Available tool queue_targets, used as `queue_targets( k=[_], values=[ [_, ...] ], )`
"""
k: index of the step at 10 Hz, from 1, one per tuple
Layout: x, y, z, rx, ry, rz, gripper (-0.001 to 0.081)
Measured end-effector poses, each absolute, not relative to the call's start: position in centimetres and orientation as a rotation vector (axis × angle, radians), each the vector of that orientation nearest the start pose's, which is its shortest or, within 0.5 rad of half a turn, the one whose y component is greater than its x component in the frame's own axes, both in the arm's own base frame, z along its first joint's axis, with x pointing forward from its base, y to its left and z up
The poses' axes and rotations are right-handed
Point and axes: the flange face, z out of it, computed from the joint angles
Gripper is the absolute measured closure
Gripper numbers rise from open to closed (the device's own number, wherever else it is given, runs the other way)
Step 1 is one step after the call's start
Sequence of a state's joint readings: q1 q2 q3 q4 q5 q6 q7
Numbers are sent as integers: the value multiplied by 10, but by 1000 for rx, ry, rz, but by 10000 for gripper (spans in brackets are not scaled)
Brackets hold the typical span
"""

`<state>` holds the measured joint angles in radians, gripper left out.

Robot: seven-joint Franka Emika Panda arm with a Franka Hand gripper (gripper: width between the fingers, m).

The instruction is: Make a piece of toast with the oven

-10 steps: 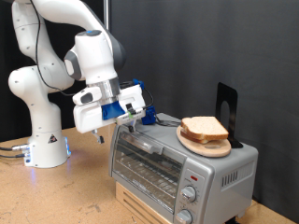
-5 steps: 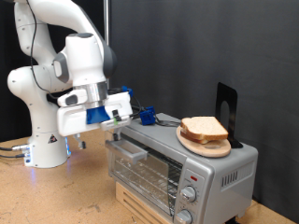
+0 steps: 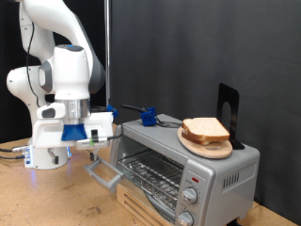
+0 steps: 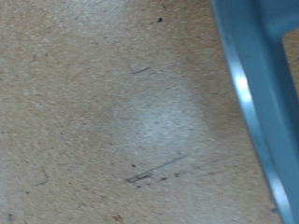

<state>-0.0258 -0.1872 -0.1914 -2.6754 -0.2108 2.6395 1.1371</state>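
**Oven door down, bread not yet touched**

The end effector (image 3: 105, 137) hangs low at the exterior view's left of the oven (image 3: 179, 162), just beside the outer edge of the lowered door (image 3: 105, 173). Its fingers are spread wide open; nothing is seen held between them. The wrist view shows only the speckled counter (image 4: 103, 112) and a grey-blue metal edge (image 4: 254, 103), probably the door rim, though that is not certain.

The main risk, as I judge it, is the closeness of the hand to the open door: a sideways sweep could strike the door edge or its handle, push the light oven along the wooden block (image 3: 141, 205) it stands on, or shake the load on top. That load is the other weak point. The round wooden board (image 3: 207, 146) sits on the oven roof near its rim, and a jolt could slide it or topple the bread.

The bread (image 3: 204, 129) lies on that board on top of the oven, towards the exterior view's right, higher than the end effector and well apart from it. The wire rack (image 3: 150, 172) inside shows bare.
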Motion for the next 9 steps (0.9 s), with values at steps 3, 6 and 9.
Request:
queue_targets(
  k=[3,6,9],
  values=[
    [421,-104,278,-2615,1870,-248,-2],
    [429,-118,247,-2600,1933,-235,-2],
    [441,-124,225,-2606,1940,-229,-2]
  ],
)
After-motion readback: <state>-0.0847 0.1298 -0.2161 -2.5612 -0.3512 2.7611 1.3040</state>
